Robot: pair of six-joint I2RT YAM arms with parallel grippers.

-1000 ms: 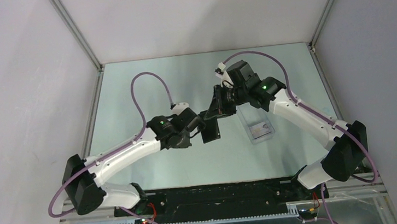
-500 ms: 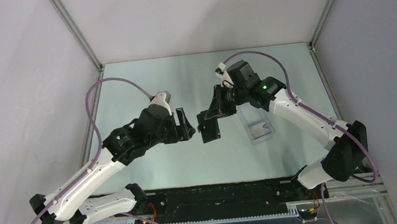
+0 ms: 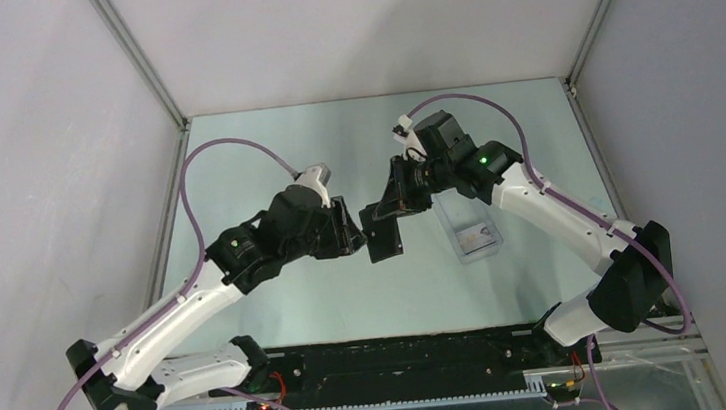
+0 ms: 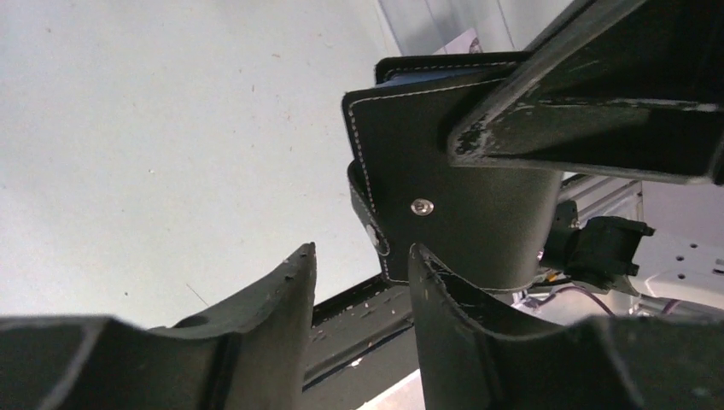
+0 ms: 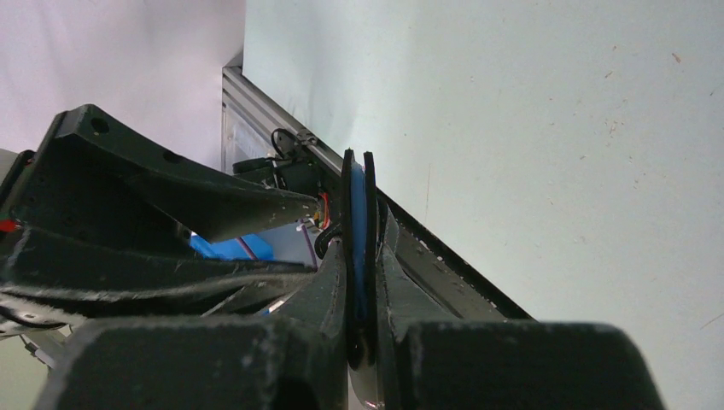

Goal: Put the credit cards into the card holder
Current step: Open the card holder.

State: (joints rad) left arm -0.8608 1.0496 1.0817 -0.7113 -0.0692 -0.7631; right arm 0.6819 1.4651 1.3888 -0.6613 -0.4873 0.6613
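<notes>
My right gripper was clamped on the card holder, holding it up off the table roughly at mid-table. In my right wrist view the card holder stood edge-on between my pads, with a strip of blue showing between its black covers. My left gripper sat just beside it with the jaws apart. From the left wrist view, the left gripper was just below the card holder and its snap tab. I could not tell whether a finger touched the leather.

The table was a pale, greenish-grey sheet, flecked with small specks and scratches. On it, to the right of the card holder, lay a clear plastic box with a pale credit card inside. Plain lilac-grey walls closed the space on three sides, with aluminium posts at the back corners.
</notes>
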